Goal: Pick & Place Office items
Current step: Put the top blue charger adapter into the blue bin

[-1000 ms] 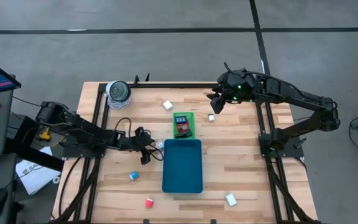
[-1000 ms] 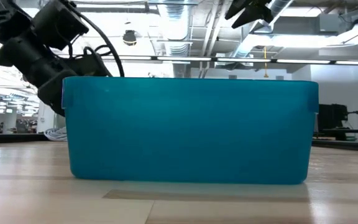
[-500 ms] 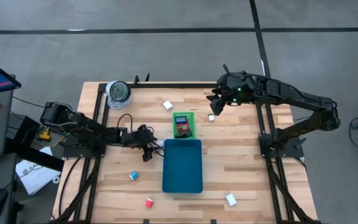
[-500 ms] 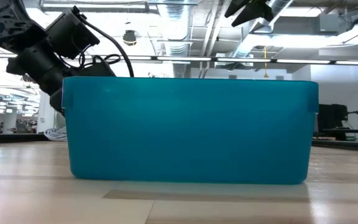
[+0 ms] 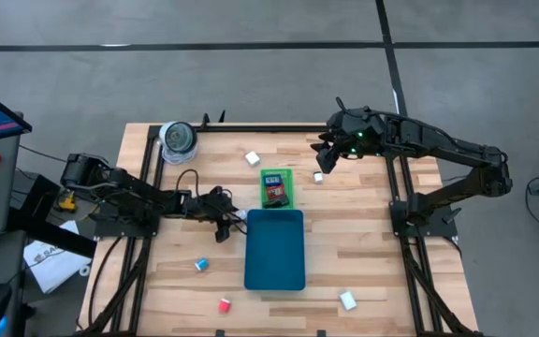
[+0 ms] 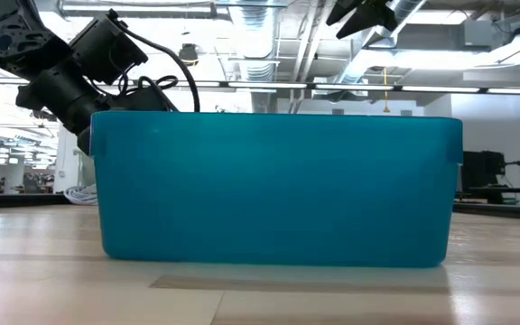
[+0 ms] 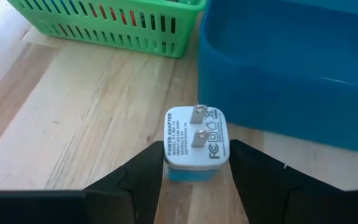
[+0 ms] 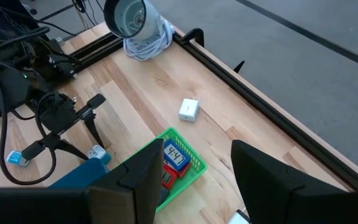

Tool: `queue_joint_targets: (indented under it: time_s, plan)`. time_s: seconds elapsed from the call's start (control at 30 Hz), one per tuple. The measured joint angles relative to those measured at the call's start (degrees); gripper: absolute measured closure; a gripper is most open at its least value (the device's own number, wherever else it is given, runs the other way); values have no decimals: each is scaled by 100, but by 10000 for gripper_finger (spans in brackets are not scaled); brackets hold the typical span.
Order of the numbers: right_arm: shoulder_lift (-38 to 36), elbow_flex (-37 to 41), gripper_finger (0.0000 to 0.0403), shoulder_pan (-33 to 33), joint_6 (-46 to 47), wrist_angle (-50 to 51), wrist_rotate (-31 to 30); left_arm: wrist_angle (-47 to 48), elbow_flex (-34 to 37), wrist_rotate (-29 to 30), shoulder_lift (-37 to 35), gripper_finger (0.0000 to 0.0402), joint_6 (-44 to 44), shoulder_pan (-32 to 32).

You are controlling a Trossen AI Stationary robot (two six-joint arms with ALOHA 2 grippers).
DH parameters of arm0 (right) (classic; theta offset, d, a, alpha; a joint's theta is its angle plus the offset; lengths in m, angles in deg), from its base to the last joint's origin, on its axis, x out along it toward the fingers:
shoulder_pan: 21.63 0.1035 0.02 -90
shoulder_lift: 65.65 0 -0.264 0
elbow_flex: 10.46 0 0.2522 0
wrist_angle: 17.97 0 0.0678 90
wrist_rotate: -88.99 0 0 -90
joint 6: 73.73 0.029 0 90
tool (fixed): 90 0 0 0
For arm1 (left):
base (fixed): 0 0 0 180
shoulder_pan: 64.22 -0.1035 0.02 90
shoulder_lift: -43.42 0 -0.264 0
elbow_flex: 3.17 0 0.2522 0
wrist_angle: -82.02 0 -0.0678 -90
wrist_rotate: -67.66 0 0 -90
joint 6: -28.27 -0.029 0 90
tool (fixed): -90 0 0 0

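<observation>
Tabletop: teal tray (image 5: 275, 251) beside adapter (image 7: 194, 142)

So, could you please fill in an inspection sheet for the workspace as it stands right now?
Surface: wooden table, black frame rails along its edges.
Job's things: white power adapter between the left tool's fingers, beside the teal tray; white pieces; blue-and-white piece; red piece; several items in the green basket.
Clutter: white cable reel at a far corner.
Grippers: left tool low at the adapter, fingers flanking it, contact unclear; right tool raised above the far side, fingers apart, empty.
Cables: black cables looped along the left arm.
Surroundings: grey floor; papers beside the table.
</observation>
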Motion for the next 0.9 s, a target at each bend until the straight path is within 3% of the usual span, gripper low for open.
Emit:
queue_joint_targets:
  time_s: [0.23,0.57,0.73,0.9]
  plan:
    - [0,0,221,0,-1,-2,-105,-11,0,-19,-2,271,32,-86]
    - [0,0,221,0,66,7,-107,35,-16,-10,-99,271,482,4]
    - [0,0,221,0,105,69,-105,346,-27,172,-574,271,589,125]
    - [0,0,221,27,105,291,-104,955,-20,615,-1542,271,758,118]
